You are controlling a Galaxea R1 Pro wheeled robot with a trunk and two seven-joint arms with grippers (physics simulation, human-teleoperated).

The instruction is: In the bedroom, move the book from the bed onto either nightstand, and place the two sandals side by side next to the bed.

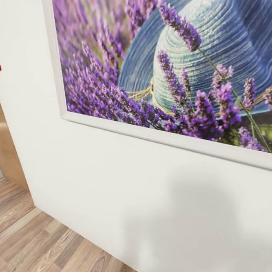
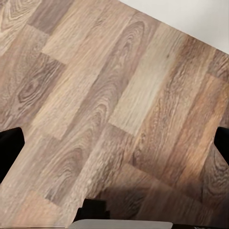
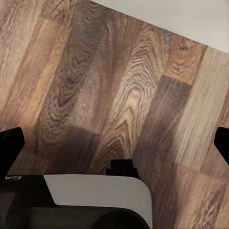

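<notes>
No legible text (except a couple of letters on the right gripper)

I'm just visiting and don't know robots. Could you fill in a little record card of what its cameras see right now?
Ahead: a white wall, seen close up
On the wall: a white-framed picture of purple lavender and a blue straw hat
Underfoot: wood-plank floor
Left gripper: fingers spread wide, nothing between them, pointing down at the floor
Right gripper: the same, open and empty
Shadow: a faint one on the wall, lower right
Task items: none to report here
</notes>
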